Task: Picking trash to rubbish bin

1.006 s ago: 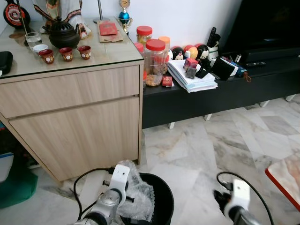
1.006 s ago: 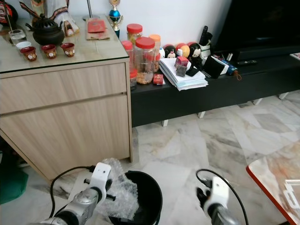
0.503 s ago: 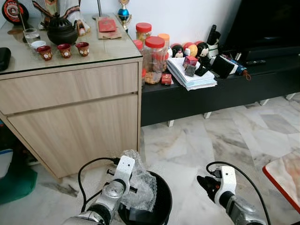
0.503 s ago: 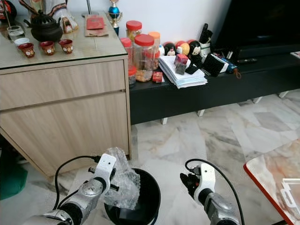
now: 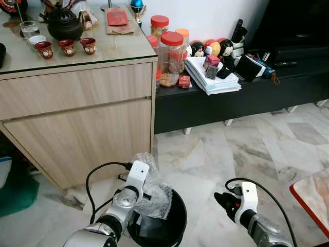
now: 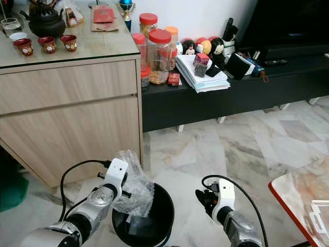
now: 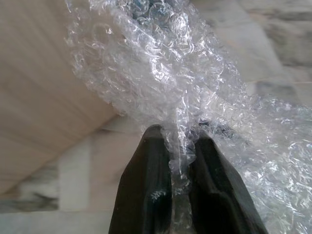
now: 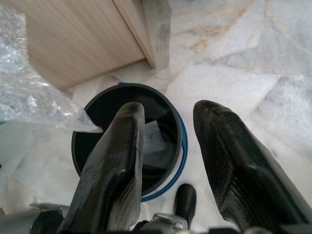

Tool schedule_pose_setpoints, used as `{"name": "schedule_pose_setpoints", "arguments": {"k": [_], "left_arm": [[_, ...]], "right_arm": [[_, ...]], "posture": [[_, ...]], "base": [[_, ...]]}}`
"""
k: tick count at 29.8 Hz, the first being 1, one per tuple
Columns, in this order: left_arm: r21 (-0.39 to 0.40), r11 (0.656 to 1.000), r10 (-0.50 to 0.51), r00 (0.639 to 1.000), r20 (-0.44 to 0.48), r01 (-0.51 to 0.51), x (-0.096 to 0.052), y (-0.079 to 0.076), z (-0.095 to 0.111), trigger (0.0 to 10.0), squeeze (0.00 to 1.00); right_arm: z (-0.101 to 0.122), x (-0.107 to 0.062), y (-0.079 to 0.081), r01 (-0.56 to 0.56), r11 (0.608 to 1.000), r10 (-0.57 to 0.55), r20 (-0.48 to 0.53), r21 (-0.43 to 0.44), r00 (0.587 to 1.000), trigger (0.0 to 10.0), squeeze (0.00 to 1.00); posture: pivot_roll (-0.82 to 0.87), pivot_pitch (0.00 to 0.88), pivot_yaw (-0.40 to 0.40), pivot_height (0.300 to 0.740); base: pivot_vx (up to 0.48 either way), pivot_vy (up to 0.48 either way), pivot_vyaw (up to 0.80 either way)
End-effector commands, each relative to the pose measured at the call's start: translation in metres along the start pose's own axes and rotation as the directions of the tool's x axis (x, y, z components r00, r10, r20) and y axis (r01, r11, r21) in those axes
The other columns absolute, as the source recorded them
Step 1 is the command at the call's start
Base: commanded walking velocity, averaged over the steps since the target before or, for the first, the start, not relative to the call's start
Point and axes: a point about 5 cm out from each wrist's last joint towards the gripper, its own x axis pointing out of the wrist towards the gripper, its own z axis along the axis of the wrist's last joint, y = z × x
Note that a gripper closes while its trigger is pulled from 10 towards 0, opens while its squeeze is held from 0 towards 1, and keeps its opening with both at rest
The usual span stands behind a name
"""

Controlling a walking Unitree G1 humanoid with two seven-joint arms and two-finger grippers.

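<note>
A crumpled sheet of clear bubble wrap (image 5: 153, 191) hangs over the far-left rim of the round black rubbish bin (image 5: 177, 221) on the marble floor. My left gripper (image 7: 178, 161) is shut on the bubble wrap (image 7: 165, 83), pinching a fold between its two black fingers. The left arm reaches over the bin's left side. My right gripper (image 5: 224, 199) hovers low to the right of the bin, open with nothing between its fingers (image 8: 234, 156). The right wrist view looks down into the bin (image 8: 178, 146), with a light scrap lying inside it.
A wooden cabinet (image 5: 77, 118) with a glass top, teapot and cups stands close behind the bin on the left. A low black TV bench (image 5: 231, 100) holds jars, papers and toys. A red-edged table corner (image 5: 311, 195) sits at the right.
The camera has tilted slightly, shifting the scene. My left gripper has carried the bubble wrap a little further over the bin. The right gripper has moved a little and turned.
</note>
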Motion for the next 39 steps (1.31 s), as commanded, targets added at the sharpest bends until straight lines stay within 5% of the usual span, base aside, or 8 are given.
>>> {"name": "schedule_pose_setpoints", "arguments": {"k": [1, 8, 9, 39], "left_arm": [[0.009, 0.999, -0.038, 0.999, -0.005, 0.038, 0.0009, -0.0084, 0.0013, 10.0, 0.0], [0.019, 0.999, -0.031, 1.0, -0.001, 0.031, 0.001, -0.0086, 0.0017, 10.0, 0.0], [0.019, 0.999, -0.032, 0.999, -0.001, 0.032, 0.001, -0.0086, 0.0018, 10.0, 1.0], [0.005, 0.999, -0.054, 0.999, -0.001, 0.054, 0.0008, -0.0091, 0.0015, 10.0, 1.0]], "right_arm": [[-0.001, -0.0035, -0.0042, 0.012, 1.0, -0.012, 0.004, -0.002, 1.0, 10.0, 0.0], [-0.0008, -0.005, -0.0063, 0.02, 1.0, -0.02, 0.01, 0.001, 1.0, 10.0, 0.0], [-0.0009, -0.0051, -0.0065, 0.022, 1.0, -0.022, 0.009, 0.001, 1.0, 10.0, 0.0], [-0.0005, -0.0042, -0.0052, 0.019, 1.0, -0.019, 0.012, -0.005, 1.0, 10.0, 0.0]], "posture": [[-0.16, 0.124, -0.11, 0.74], [-0.16, 0.128, -0.109, 0.74], [-0.16, 0.128, -0.108, 0.74], [-0.15, 0.126, -0.109, 0.74]], "base": [[0.0, 0.0, 0.0], [0.0, 0.0, 0.0], [0.0, 0.0, 0.0], [0.0, 0.0, 0.0]]}}
